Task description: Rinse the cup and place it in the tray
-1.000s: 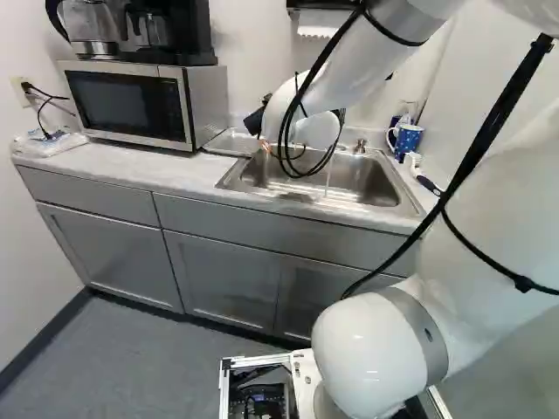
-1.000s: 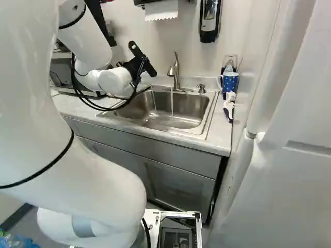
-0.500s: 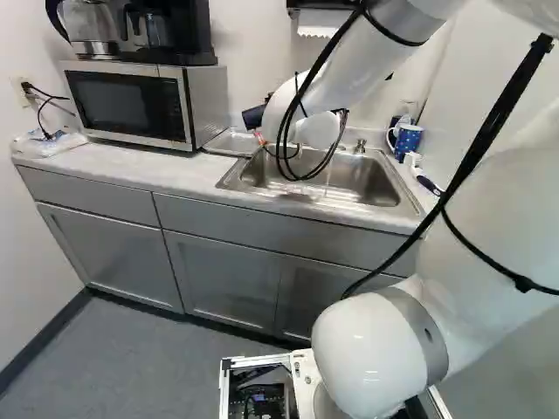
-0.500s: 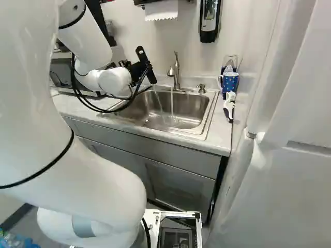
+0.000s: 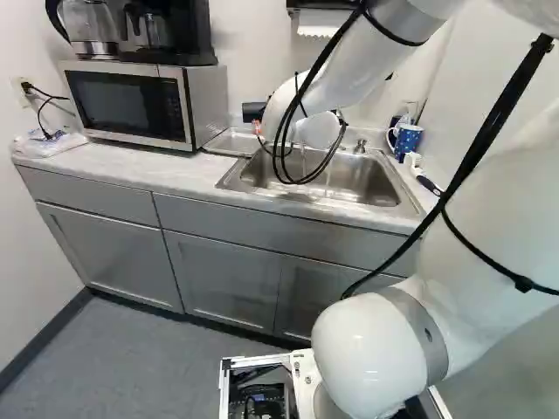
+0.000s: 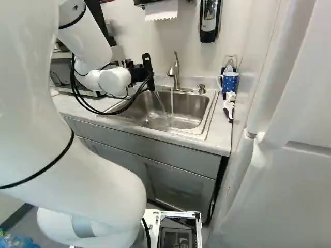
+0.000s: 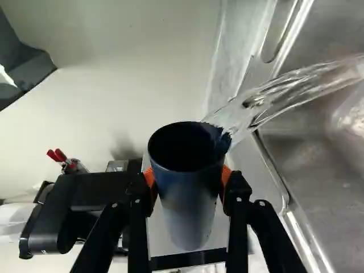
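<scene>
In the right base view my gripper (image 6: 138,73) hangs at the sink's left side, its fingertips hard to make out. In the wrist view the gripper (image 7: 187,185) is shut on the dark blue cup (image 7: 190,196), orange pads against both its sides. The cup is tipped, and water (image 7: 284,94) pours from its mouth toward the sink (image 7: 318,165). The faucet (image 6: 176,72) runs a separate thin stream into the basin. A shallow metal tray (image 5: 231,142) lies left of the basin, partly hidden by the arm.
A microwave (image 5: 131,105) with coffee makers on top stands left of the sink. Right of the basin are a blue patterned mug (image 6: 230,82) and a white-headed brush (image 6: 229,105). A soap dispenser (image 6: 209,20) and paper towels (image 6: 161,9) are on the wall.
The gripper has turned at the wrist, its black parts standing more upright in the right base view. The poured stream now slants farther into the basin. The base has not moved.
</scene>
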`<state>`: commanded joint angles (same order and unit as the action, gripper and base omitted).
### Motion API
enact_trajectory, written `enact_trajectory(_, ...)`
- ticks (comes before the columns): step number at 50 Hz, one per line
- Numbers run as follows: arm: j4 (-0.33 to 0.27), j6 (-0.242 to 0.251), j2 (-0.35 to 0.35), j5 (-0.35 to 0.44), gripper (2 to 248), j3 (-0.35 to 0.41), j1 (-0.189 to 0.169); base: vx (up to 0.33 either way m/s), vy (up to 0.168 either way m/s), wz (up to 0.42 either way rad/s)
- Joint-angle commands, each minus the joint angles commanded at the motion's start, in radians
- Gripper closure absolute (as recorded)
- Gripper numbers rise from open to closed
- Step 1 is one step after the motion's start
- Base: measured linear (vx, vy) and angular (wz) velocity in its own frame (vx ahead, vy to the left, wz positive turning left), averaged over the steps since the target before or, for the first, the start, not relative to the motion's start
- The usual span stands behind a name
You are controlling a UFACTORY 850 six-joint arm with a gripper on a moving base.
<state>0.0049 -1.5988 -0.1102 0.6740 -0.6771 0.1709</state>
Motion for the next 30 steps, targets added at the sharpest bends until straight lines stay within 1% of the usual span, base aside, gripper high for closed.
enact_trajectory(30,0.0,-0.315,0.0,0.0,126,0.0,0.0,0.0,0.0,0.0)
